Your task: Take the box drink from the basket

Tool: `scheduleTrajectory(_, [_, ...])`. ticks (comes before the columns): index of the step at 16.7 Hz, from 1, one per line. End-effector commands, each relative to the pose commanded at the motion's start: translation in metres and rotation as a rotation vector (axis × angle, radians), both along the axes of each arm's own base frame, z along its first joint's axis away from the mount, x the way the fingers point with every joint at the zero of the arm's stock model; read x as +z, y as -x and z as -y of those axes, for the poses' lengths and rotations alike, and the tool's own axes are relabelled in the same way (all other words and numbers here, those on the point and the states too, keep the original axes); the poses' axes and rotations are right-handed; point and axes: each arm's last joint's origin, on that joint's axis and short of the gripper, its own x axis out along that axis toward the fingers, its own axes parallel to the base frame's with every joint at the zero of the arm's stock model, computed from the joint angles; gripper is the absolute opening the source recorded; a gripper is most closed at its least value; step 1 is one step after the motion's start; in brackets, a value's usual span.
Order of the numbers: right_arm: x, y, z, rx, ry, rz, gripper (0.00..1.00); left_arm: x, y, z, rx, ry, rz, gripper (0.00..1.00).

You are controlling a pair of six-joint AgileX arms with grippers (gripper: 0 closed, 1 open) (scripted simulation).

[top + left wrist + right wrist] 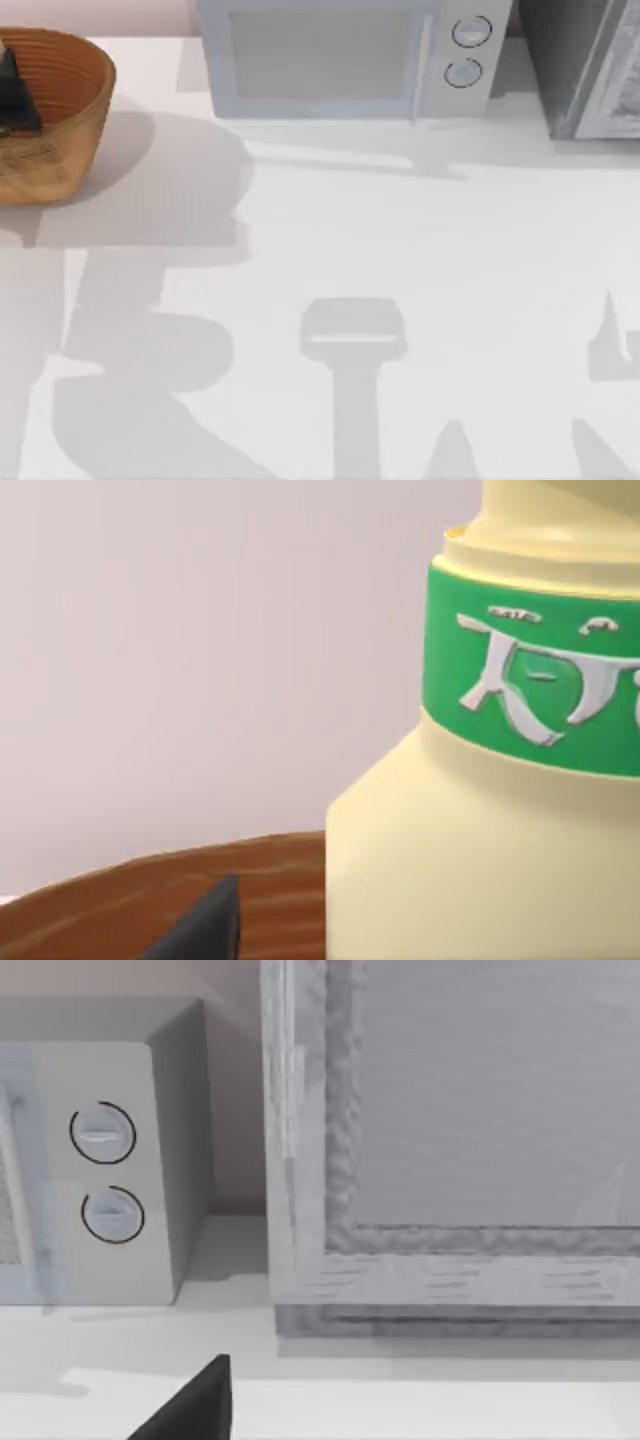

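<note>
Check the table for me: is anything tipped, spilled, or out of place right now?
Nothing stands out. The basket sits upright at the table's far left, the microwave square at the back. The box drink looks intact, with the left gripper in the basket.

basket (pixel 60 120) far left, microwave (pixel 340 60) behind, open tabletop (pixel 400 230)

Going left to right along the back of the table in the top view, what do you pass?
The basket at the far left with the left gripper inside it, then the microwave, then a grey framed cabinet at the far right.
</note>
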Motion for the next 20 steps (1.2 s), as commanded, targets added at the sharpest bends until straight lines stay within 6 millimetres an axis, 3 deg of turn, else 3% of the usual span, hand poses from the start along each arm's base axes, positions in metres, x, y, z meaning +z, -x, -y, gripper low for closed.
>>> scheduleTrajectory(5, [0.0,0.0,0.0,0.0,0.0,0.0,1.0,-0.001,-0.026,0.0,0.0,-0.001,0.001,1.0])
scheduleTrajectory(10, [0.0,0.0,0.0,0.0,0.0,0.0,1.0,-0.001,-0.029,0.0,0.0,0.0,0.001,1.0])
scheduleTrajectory(20, [0.0,0.0,0.0,0.0,0.0,0.0,1.0,-0.001,-0.029,0.0,0.0,0.0,0.001,0.25])
